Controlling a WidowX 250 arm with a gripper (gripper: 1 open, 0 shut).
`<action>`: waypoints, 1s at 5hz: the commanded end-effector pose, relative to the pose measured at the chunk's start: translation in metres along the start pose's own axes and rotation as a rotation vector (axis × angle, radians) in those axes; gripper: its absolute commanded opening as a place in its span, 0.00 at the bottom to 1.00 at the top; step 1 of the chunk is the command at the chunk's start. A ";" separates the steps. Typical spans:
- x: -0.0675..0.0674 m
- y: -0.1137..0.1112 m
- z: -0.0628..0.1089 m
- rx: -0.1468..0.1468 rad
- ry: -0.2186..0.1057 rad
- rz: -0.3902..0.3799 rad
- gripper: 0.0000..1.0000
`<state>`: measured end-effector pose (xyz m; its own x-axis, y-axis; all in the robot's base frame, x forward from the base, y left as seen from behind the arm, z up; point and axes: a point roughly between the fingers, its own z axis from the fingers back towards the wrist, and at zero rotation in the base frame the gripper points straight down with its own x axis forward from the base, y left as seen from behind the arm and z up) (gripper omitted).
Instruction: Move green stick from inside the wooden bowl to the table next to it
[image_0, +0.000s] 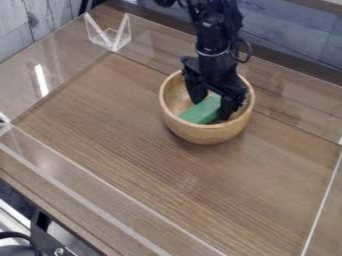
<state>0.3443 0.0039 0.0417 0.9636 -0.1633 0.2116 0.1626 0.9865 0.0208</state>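
The round tan wooden bowl (201, 128) stands on the dark wood-grain table (120, 150), right of centre. Inside it lies the bright green stick (203, 112), tilted against the bowl's inner wall. My black gripper (214, 100) points steeply down into the bowl, open, with one finger on each side of the stick's upper part. Whether the fingers touch the stick I cannot tell, and the gripper hides the stick's top end.
Clear plastic walls (40, 165) run around the tabletop's edges. A clear plastic piece (107, 33) stands at the back left corner. Bare tabletop lies left of and in front of the bowl.
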 end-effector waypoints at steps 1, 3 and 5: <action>0.017 -0.003 0.017 0.009 -0.052 -0.006 1.00; 0.014 -0.006 0.027 0.018 -0.053 0.036 1.00; 0.011 0.003 0.027 0.017 -0.057 0.049 1.00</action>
<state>0.3421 0.0042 0.0554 0.9698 -0.1084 0.2186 0.1071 0.9941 0.0180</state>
